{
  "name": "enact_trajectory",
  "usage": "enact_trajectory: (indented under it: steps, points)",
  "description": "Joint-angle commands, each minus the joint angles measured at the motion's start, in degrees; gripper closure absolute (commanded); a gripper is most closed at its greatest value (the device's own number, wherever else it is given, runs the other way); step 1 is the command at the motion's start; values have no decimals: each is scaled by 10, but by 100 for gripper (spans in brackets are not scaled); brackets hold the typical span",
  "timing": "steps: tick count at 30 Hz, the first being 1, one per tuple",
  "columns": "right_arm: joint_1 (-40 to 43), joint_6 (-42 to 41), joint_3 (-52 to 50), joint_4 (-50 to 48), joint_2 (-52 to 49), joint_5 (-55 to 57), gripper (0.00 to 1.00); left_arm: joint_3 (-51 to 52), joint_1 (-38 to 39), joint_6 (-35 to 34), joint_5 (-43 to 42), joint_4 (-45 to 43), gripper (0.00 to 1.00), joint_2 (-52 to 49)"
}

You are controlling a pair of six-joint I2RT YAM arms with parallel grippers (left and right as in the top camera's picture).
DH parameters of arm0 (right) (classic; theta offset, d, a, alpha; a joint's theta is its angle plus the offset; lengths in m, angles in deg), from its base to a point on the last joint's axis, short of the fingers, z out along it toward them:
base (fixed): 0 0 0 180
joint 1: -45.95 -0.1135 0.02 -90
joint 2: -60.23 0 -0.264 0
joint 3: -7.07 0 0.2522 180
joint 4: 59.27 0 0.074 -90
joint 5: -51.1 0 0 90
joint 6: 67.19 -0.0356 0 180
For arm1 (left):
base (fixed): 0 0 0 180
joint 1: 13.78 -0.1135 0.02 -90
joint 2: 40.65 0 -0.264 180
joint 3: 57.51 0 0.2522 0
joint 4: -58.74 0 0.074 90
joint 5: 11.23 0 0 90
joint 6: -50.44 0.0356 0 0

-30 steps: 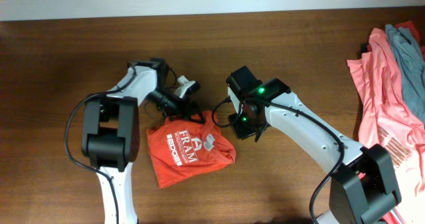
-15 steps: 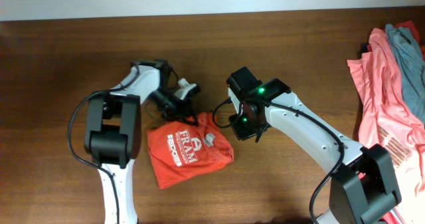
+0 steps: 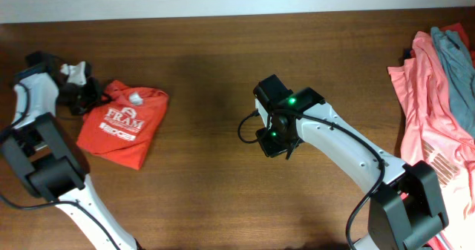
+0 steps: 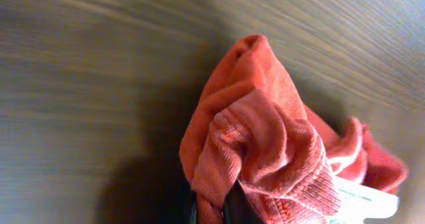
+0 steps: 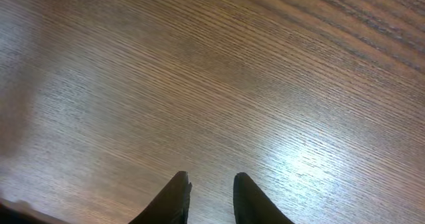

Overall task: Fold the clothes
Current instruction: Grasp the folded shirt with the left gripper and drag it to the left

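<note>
Brown wood makes up the big worktop (image 3: 223, 57), and a pale strip runs along its far edge. From above, the orange-red T-shirt (image 3: 122, 124) lies far over on the left side. It is folded small, with the white word "FRAM" facing up. The left claw (image 3: 96, 96) is at the shirt's top corner and touches the cloth there. A little white label (image 3: 135, 98) pokes out near that corner. The right claw (image 3: 276, 146) hangs over bare wood in the middle, well apart from the T-shirt. Way over at the right edge is a heap of pink shirts (image 3: 427, 94). A grey garment (image 3: 456, 61) lies on top of them. No claw is near that heap.

From the left wrist, the T-shirt (image 4: 265, 137) fills the lower middle. It is all bunched up and wrinkly. The cloth goes down into the left claw (image 4: 214, 214), which is closed and pinching the T-shirt. The white label (image 4: 365, 201) shows at the lower right. The wood behind looks blurry.

From the right wrist, you see only the shiny worktop (image 5: 232, 71). The two dark tips of the right claw (image 5: 209, 197) stand a little apart. Nothing is between them, so it is holding nothing.
</note>
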Motion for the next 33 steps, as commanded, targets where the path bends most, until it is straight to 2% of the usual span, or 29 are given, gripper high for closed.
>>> enact_trajectory:
  steps: [1, 7, 10, 11, 12, 13, 14, 16, 17, 22, 24, 32, 33]
  points:
    - [4, -2, 4, 3, 2, 7, 73, -5, -45, -7, 57, -12, 99, -7]
    - [4, -2, 4, 3, 2, 7, 73, -5, -92, -41, 57, -38, 99, -7]
    - [4, -2, 4, 3, 2, 7, 72, -5, -103, -41, 57, -51, 95, -7]
    - [4, -2, 4, 3, 2, 7, 73, -5, -103, -41, 57, -53, 86, -7]
    - [4, -2, 4, 3, 2, 7, 73, -5, -103, -41, 56, -55, 69, -7]
    - [4, -2, 4, 3, 2, 7, 72, -5, -103, -41, 55, -56, 45, -7]
    - [4, -2, 4, 3, 2, 7, 73, -5, -103, -42, 55, -56, 28, -7]
    - [4, -2, 4, 3, 2, 7, 72, -9, -103, -42, 48, -52, 6, -6]
    - [4, -2, 4, 3, 2, 7, 73, -17, -103, -49, 51, -43, 1, -4]
    - [4, -2, 4, 3, 2, 7, 73, -88, -103, -69, 116, 14, 1, 31]
    - [4, -3, 4, 2, 2, 7, 73, -129, -97, -70, 113, 48, 1, 72]
    - [28, -25, 32, -43, 10, 2, 71, -138, -16, -53, 118, 96, 1, 169]
    - [37, -29, 44, -43, 12, 2, 68, -138, 1, -52, 125, 98, 1, 178]
